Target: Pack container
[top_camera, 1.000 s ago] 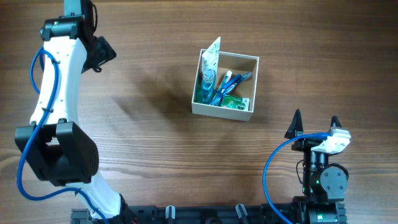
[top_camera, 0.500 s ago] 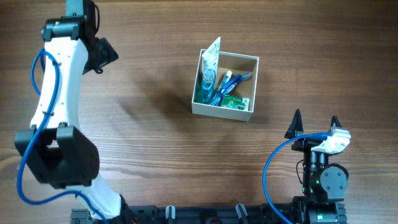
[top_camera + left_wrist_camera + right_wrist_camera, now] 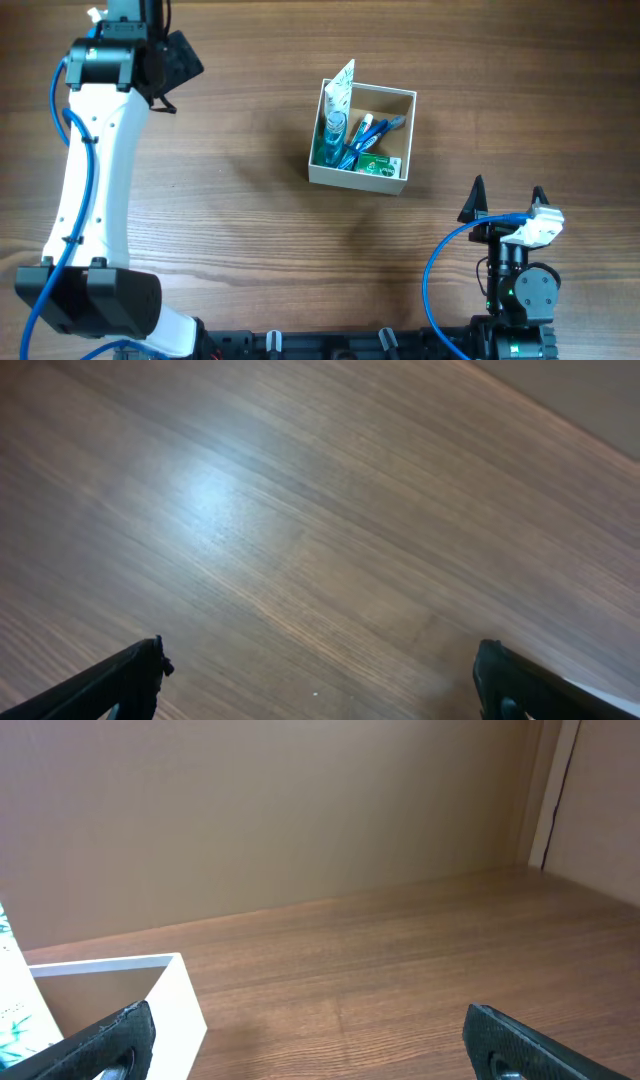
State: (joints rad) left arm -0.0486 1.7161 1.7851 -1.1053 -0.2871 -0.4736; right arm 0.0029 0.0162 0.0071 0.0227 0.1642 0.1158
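Tan inside of the container (image 3: 358, 180): mostly covered by toiletries; only a bare strip by the far wall shows from overhead.
Contents: a white tube with teal print (image 3: 341, 92) sticks up out of the far-left corner. Blue items (image 3: 362, 135) lie slanted in the middle, too small to tell apart. A green packet (image 3: 381, 166) lies by the near wall.
Left gripper (image 3: 322, 688): the wrist view cuts it off so that only two dark fingertips (image 3: 125, 680) show at the bottom corners. They are spread wide, with bare wooden table (image 3: 250, 200) between them. From overhead it is a dark mass at the top-left edge, its fingers indistinct.
Right gripper (image 3: 508, 190): fingers parted and empty, at the near-right of the table.
Right wrist view: the container is cropped to one white corner at the lower left, and a sliver of the tube shows at the frame edge.
Container position: on the table, right of centre towards the far side.
Container and left gripper: well apart, the gripper far off to its left.
Container and right gripper: apart, with the container ahead and left of the fingertips.
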